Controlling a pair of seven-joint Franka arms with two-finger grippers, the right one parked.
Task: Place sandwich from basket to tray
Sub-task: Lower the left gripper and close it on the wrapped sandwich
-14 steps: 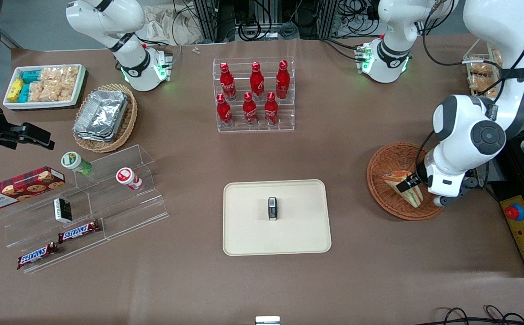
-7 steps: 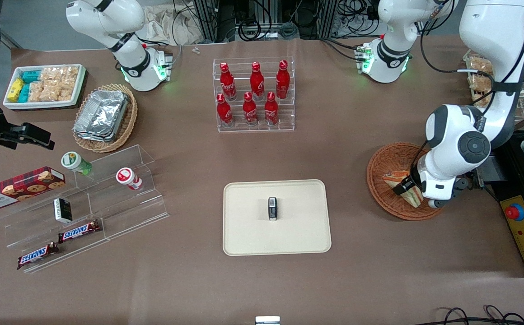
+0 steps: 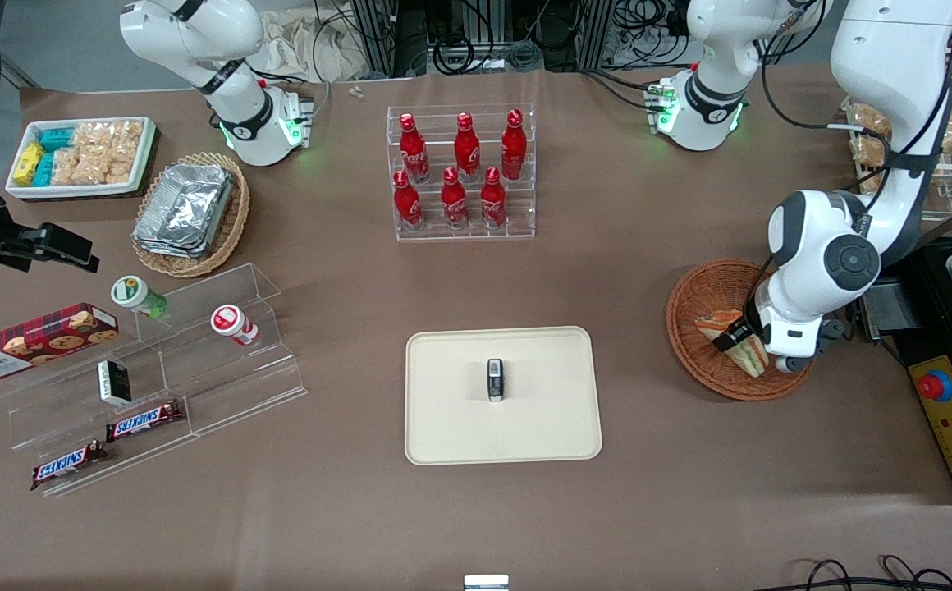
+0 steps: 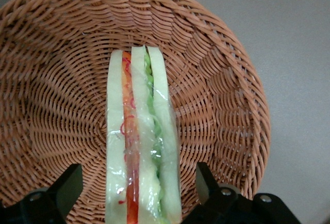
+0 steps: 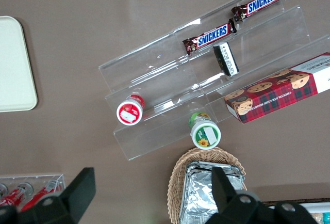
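Left wrist view: the gripper is seen spread wide, one finger on each side of the sandwich, not yet touching it. The sandwich stands on edge in the basket, its long axis running straight away from the gripper.

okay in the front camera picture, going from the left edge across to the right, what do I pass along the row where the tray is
Cookie box → clear acrylic stand → cream tray with a small dark object on it → round wicker basket holding the sandwich, the gripper open astride it → red emergency button.
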